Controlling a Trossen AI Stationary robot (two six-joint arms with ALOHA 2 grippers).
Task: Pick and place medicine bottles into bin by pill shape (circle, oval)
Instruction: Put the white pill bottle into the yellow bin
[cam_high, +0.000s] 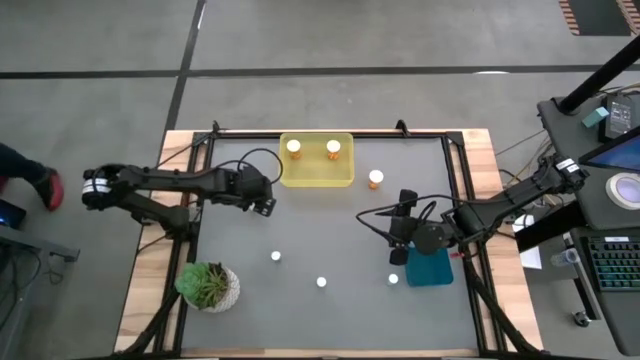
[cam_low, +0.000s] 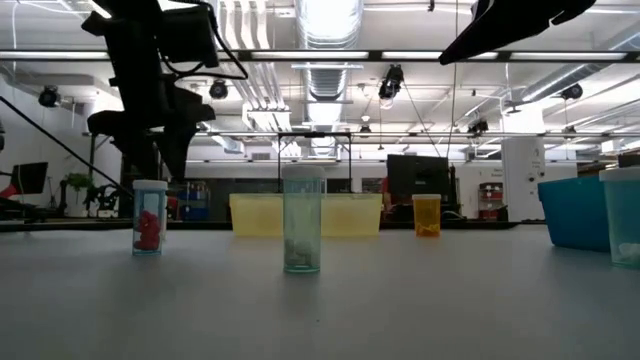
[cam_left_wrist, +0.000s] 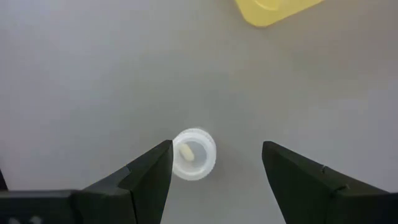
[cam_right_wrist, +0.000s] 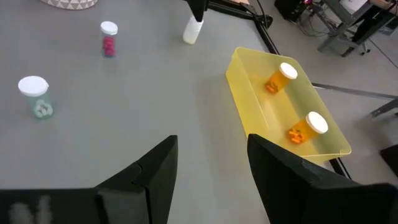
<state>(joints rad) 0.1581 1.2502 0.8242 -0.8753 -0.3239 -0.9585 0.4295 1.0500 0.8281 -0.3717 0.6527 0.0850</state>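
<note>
My left gripper (cam_high: 266, 206) hangs open just near of the yellow bin (cam_high: 317, 175). In its wrist view a small white-capped bottle (cam_left_wrist: 194, 154) stands on the table below, between the spread fingers and closer to one of them. My right gripper (cam_right_wrist: 211, 144) is open and empty, beside the blue bin (cam_high: 430, 268). Two orange bottles (cam_right_wrist: 281, 76) (cam_right_wrist: 307, 127) stand in the yellow bin. One orange bottle (cam_high: 375, 179) stands to the right of it. A red-pill bottle (cam_right_wrist: 109, 37), a clear bottle (cam_right_wrist: 35, 95) and another small bottle (cam_high: 393, 279) stand toward the near side.
A potted green plant (cam_high: 208, 285) stands at the near left corner. The blue bin (cam_low: 575, 210) stands at the near right, beside my right arm. The wooden table frame (cam_high: 150, 260) edges the grey mat. Open mat lies in the middle between the bottles.
</note>
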